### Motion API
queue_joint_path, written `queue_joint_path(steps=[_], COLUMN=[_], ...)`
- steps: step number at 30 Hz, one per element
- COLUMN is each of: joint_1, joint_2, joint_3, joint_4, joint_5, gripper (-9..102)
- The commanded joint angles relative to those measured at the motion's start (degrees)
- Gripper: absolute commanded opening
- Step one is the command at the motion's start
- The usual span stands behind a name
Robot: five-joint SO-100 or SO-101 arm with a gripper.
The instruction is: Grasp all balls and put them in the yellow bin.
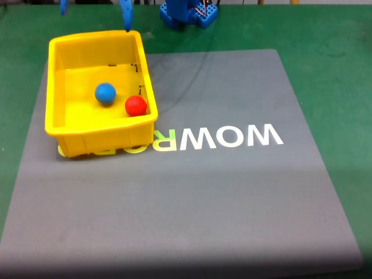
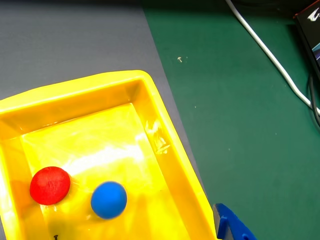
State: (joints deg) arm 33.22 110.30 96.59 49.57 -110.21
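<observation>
Yellow bin: sits on the far left part of the grey mat in the fixed view, one corner covering the end of the printed lettering. Upright, undamaged, open top.

Red ball: inside the bin, on its floor, close to the near right corner as the fixed view shows it. In the wrist view it lies toward the left wall.

Blue ball: inside the bin as well, just beside the red one, apart from it by a small gap in both views.

Task status, by my reading: both balls are already in the bin and no ball lies on the mat or the green table, so nothing looks left to collect. All that remains is for the arm to draw clear.

Gripper: two blue finger tips hang at the top edge of the fixed view, spread well apart above the bin's far rim, with nothing between them. A blue finger also shows at the bottom edge of the wrist view.

Hard to make out: most of the arm is cut off; just its blue base shows. A white cable runs off the wrist view; its ends are out of sight
</observation>
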Motion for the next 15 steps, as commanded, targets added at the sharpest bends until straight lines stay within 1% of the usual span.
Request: queue_joint_path(steps=[1, 9, 12, 15], joint_1=[0.0, -2.1, -5.4, -10.8], joint_2=[2.8, 3.3, 4.6, 6.9], joint_3=[-3.8, -3.8, -3.7, -2.5], joint_4=[-0.3, -0.4, 0.0, 0.2], joint_5=[0.5, 0.8, 2.4, 4.7], gripper=[48, 48, 47, 47])
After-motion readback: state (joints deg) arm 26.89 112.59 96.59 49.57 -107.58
